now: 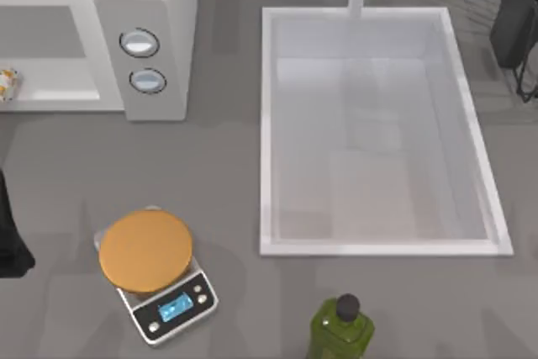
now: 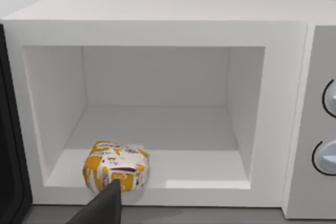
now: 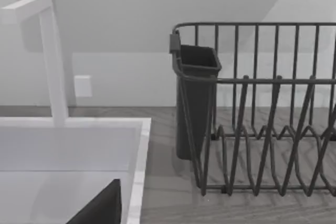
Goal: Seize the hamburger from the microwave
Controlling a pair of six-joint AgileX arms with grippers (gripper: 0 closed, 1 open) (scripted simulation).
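Observation:
The hamburger (image 2: pixel 116 170) is a small orange-yellow and whitish lump on the floor of the microwave (image 2: pixel 157 30), near the front left of its open cavity. In the top view the hamburger (image 1: pixel 7 84) peeks out at the far left edge, inside the microwave (image 1: pixel 160 6). My left arm (image 1: pixel 10 245) is a dark shape at the table's left edge, in front of the microwave. One dark finger (image 2: pixel 107 203) of my left gripper sits just short of the hamburger, apart from it, and the gripper is open and holds nothing. My right gripper's finger (image 3: pixel 105 205) hangs over the sink's corner, also open.
The microwave's dark door (image 2: pixel 8 156) stands swung open on the left. An orange-topped scale (image 1: pixel 150 262) sits front left and a green bottle (image 1: pixel 340 329) at the front edge. The white sink (image 1: pixel 267 124) with its tap (image 3: pixel 52 61) fills the middle. A dark dish rack (image 3: pixel 252 108) stands at the back right.

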